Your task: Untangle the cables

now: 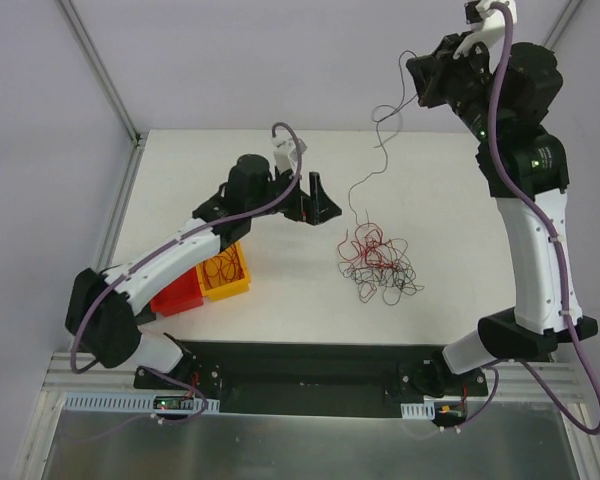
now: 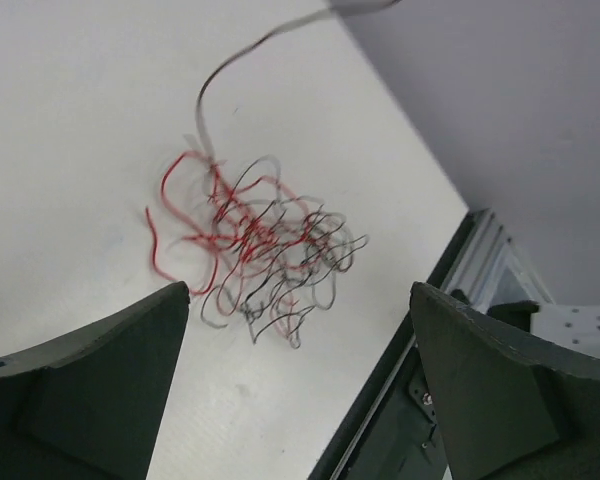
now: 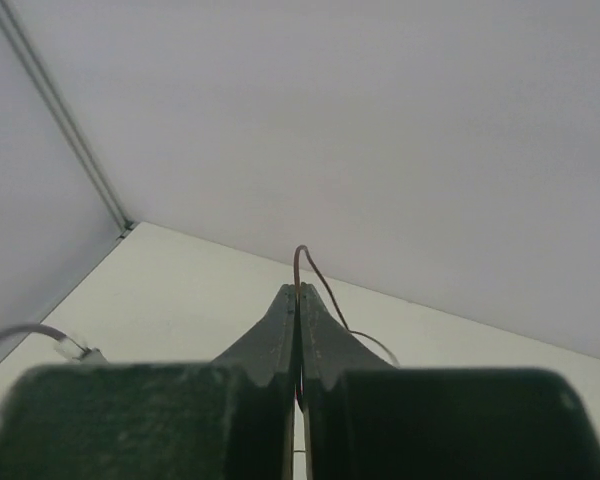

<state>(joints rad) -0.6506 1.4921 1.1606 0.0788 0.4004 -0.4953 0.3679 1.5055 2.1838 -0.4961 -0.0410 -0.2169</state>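
left hand (image 2: 298, 295) was spread wide | right hand (image 3: 299, 295) up high, pinched one thin dark wire (image 3: 300, 255) | tangle of curly red and black wires (image 1: 378, 262) sat on white worktop (image 1: 460, 260), just ahead of left hand, below right

each arm is built of white shells between bulky black joint housings. the left arm (image 1: 165, 262) and the right arm (image 1: 535, 260) both carry a thick purple hose (image 1: 497, 100) along the outside. a small green light (image 1: 529, 160) glows on a black joint of the right arm. the fingers (image 2: 80, 400) are dark, matte, wedge-shaped blocks. both bases are bolted to a black plate (image 1: 310, 375) with a small circuit board (image 1: 165, 403) at its front edge.
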